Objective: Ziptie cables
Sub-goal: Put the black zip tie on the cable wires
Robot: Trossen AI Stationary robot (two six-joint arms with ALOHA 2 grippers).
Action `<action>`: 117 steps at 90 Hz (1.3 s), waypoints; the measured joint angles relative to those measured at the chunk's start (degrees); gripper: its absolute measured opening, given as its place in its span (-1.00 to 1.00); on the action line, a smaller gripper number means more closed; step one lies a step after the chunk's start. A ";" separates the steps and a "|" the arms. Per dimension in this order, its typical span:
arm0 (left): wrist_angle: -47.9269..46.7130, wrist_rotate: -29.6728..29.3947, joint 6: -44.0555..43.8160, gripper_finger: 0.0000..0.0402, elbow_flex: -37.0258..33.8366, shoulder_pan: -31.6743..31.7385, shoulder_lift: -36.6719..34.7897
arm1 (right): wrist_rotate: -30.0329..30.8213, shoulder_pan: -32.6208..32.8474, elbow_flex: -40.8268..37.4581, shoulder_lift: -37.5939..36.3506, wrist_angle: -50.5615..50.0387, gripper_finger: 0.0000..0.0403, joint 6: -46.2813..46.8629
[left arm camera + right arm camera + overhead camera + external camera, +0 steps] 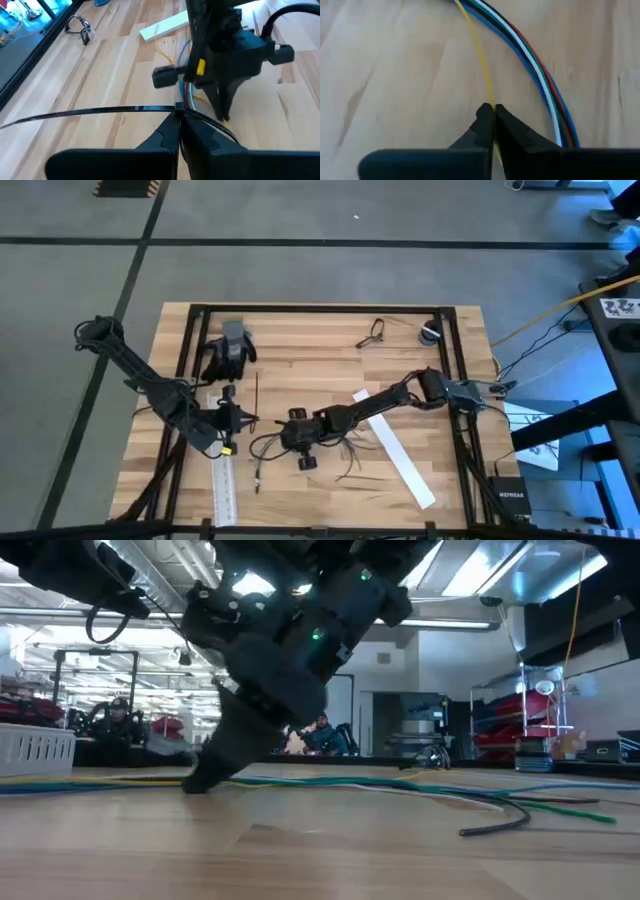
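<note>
The cables (540,65) are a bunch of thin blue, white, green, red, black and yellow wires lying curved on the wooden table (330,370), near its middle (345,450); they also cross the low view (420,785). My right gripper (494,109) points down at them, shut on the yellow wire, its tip on the table (200,780). Just to its left, my left gripper (178,120) is shut on a thin black zip tie (100,111) held above the table (240,420). My left gripper pinches the black zip tie between its two fingertips (167,131), at a small thicker spot (178,106) on the strap. The long strap runs out sideways across the fingers, clear of the table. My right gripper pinches the single yellow wire (487,95) between its fingertips, coming from above and slanting down. The fingers lie along the wire, which rests on the table beside the other wires.
A long white strip (395,445) lies slanting right of the cables. A clear ruler-like strip (225,490) lies near the front left. A dark glove (228,352) and glasses (372,332) sit at the far side, with a small round object (431,332) at the far right.
</note>
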 joint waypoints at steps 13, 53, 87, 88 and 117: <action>-0.26 0.48 -0.02 -1.00 -0.01 -0.45 0.00 | 0.04 -0.02 -0.75 -0.94 -4.70 -1.00 0.21; -0.63 0.20 -0.07 -1.00 -0.02 -0.97 0.00 | 1.35 -0.47 -15.24 -10.15 2.16 -1.00 4.67; -1.05 -1.14 -1.55 -1.00 -0.02 -0.95 0.00 | 2.03 -1.22 -16.85 -10.10 11.72 -1.00 2.82; -1.06 -1.14 -1.55 -1.00 -0.02 -0.95 0.00 | 2.02 -1.21 -16.84 -10.10 11.79 -1.00 2.82; -1.29 -1.18 0.60 -1.00 -0.02 1.16 0.00 | 2.31 -1.22 -16.78 -10.10 13.68 -1.00 2.80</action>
